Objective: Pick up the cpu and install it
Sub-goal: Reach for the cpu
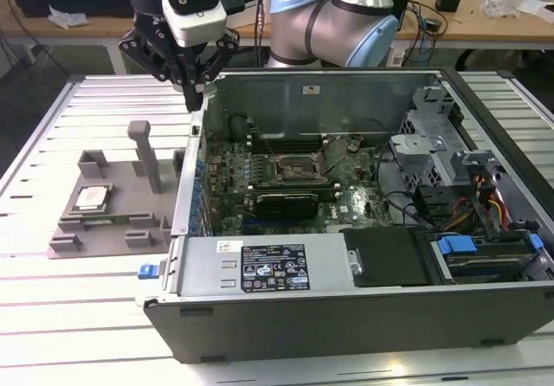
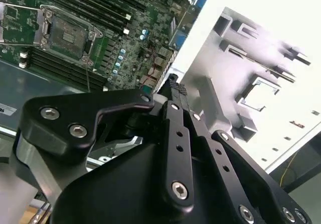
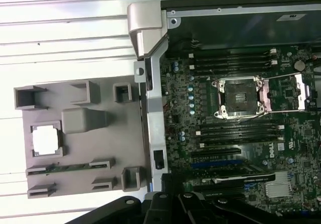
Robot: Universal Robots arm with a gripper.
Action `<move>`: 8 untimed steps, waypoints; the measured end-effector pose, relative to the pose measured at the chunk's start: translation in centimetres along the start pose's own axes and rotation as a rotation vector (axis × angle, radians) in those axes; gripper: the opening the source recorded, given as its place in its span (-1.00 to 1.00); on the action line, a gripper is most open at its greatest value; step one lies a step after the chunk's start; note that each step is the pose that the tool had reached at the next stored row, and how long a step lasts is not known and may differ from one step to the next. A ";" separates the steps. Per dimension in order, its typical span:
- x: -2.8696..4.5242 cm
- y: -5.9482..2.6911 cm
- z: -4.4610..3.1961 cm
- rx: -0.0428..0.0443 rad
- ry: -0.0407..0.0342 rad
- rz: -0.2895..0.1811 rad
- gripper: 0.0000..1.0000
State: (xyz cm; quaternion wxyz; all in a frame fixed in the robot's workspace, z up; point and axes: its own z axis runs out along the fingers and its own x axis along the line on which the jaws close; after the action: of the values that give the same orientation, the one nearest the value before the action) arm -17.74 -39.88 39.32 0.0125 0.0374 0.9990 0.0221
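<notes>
The cpu is a small silvery square lying in its seat on the grey plastic tray, at the exterior view's left, outside the computer case. The first wrist view shows the cpu pale and flat on the tray. My gripper hangs above the case's rear left corner, up and to the right of the cpu and well clear of it. Its black fingers meet at the tips, shut on nothing, as the second wrist view of the gripper shows. The motherboard's socket sits with its frame open, and the socket looks bare inside.
The open computer case lies on the slatted white table, with its wall edge between tray and motherboard. A tall grey post rises from the tray. Drive cages and cables fill the case's right side. Desks stand behind.
</notes>
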 end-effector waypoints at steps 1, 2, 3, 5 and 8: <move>0.14 -0.01 -0.01 0.0001 0.0001 0.000 -0.79; 0.31 -0.02 -0.01 0.0001 0.0000 0.000 -0.79; 0.41 -0.03 -0.01 0.0000 0.0000 0.000 -0.79; 0.69 -0.05 -0.02 0.0000 0.0000 0.000 -0.79; 1.03 -0.08 -0.03 0.0000 0.0000 0.000 -0.79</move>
State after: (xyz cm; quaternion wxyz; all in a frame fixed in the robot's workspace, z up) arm -18.77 -39.89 39.33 0.0125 0.0374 0.9990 0.0221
